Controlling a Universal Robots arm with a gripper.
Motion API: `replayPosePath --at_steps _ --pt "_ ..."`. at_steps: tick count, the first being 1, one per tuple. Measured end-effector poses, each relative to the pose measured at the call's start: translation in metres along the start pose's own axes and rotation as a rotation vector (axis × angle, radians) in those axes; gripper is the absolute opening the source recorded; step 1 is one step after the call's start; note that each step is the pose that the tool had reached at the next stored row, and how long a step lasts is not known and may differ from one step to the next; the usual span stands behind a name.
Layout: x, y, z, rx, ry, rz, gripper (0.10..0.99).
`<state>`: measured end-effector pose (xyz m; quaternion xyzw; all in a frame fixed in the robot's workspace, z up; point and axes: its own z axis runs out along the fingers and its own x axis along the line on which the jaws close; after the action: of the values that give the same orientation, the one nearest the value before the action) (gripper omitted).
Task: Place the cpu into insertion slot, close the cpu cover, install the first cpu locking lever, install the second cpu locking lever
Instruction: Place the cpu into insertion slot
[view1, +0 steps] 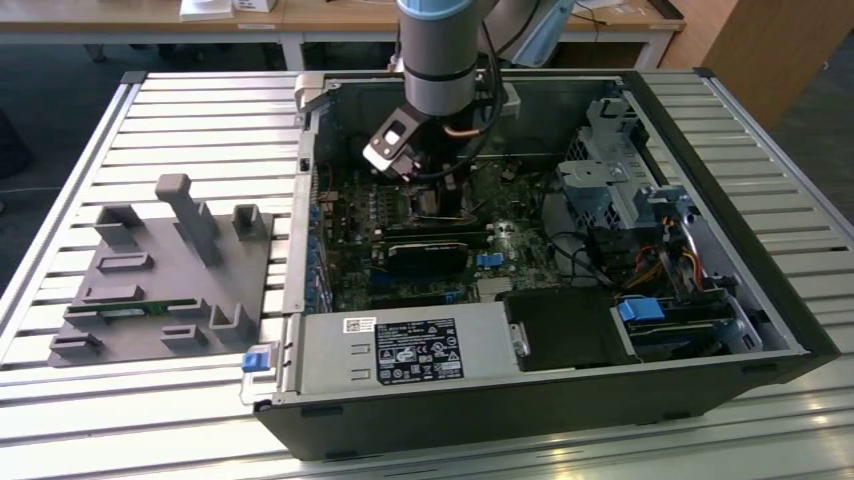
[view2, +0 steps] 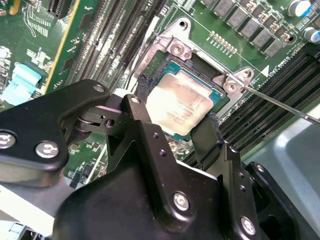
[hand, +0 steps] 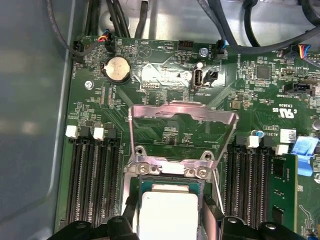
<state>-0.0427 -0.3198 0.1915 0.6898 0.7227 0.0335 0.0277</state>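
In both wrist views the cpu (view2: 177, 102) (hand: 167, 212), a flat square chip with a dull silver top, lies level in the insertion slot (view2: 199, 64) (hand: 146, 181). My gripper (view2: 175, 114) (hand: 169, 216) has a black finger beside each of two opposite edges of the chip, not yet shut on it. The cpu cover (hand: 182, 111), a thin silver frame with a large window, stands raised on its hinge beyond the slot. A thin wire locking lever (view2: 280, 102) sticks out free beside the slot. In the exterior view the gripper (view1: 441, 198) reaches down into the open computer case.
Long black memory slots (hand: 92, 180) (hand: 245, 185) flank the socket on both sides. The case walls (view1: 534, 420), a drive cage (view1: 607, 180) and cables (view1: 627, 270) surround the board. A grey fixture (view1: 160, 290) sits on the slatted table at the exterior view's left.
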Motion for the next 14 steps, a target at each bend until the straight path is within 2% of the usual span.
replayPosePath --at_steps 7,14 --pt "-0.0017 0.0001 -0.0002 0.000 0.0023 0.001 0.616" --pt "-0.0017 0.0007 -0.0069 0.001 0.0023 0.001 0.616"
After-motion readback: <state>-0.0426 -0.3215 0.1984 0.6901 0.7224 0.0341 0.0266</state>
